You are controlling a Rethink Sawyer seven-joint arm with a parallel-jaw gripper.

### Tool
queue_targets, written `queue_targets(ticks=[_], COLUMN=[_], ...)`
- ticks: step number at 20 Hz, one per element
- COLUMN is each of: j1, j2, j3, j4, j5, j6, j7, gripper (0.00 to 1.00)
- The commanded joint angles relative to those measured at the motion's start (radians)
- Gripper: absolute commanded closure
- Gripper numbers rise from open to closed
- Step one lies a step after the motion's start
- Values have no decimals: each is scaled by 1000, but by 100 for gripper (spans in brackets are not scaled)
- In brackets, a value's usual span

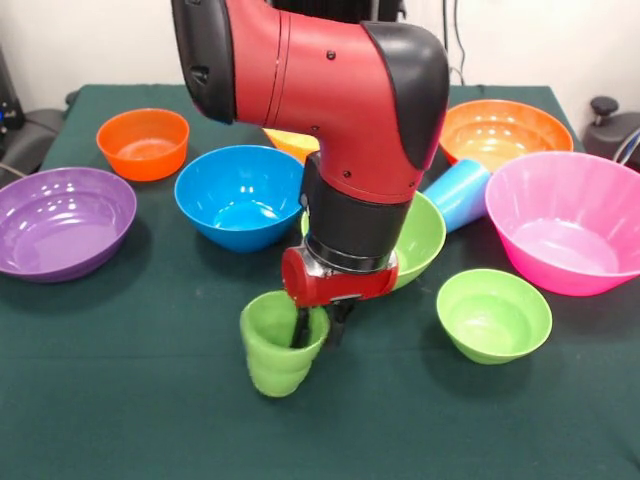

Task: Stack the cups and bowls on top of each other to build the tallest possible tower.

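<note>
My gripper [320, 328] is down at the lime green cup [275, 355] near the table's front middle. One finger is inside the cup and the other outside its right rim, shut on the wall. The cup leans a little. A light blue cup [458, 192] lies on its side between a green bowl [425, 238] and a pink bowl [568, 222]. A blue bowl [238, 195], a small orange bowl [143, 143], a purple bowl [62, 220], a small green bowl [493, 315] and a large orange bowl [505, 132] stand apart. A yellow-orange bowl [290, 143] is mostly hidden behind the arm.
The red and black arm [330, 100] fills the upper middle and hides part of the green bowl. All things rest on a dark green cloth [130, 400]. Dark equipment [612, 130] stands past the table's right far corner.
</note>
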State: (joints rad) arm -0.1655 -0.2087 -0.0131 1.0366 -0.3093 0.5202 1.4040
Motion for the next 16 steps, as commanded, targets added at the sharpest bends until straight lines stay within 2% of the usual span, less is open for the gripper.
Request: queue_targets(ticks=[1, 4, 8, 16], j1=[-84, -85, -91, -97], j2=[-34, -28, 21, 7], j3=[124, 126, 137, 141], j4=[52, 55, 27, 43], j5=[8, 2, -15, -37], j6=[129, 106, 73, 61], j7=[-97, -91, -77, -80], gripper=[100, 100, 100, 100])
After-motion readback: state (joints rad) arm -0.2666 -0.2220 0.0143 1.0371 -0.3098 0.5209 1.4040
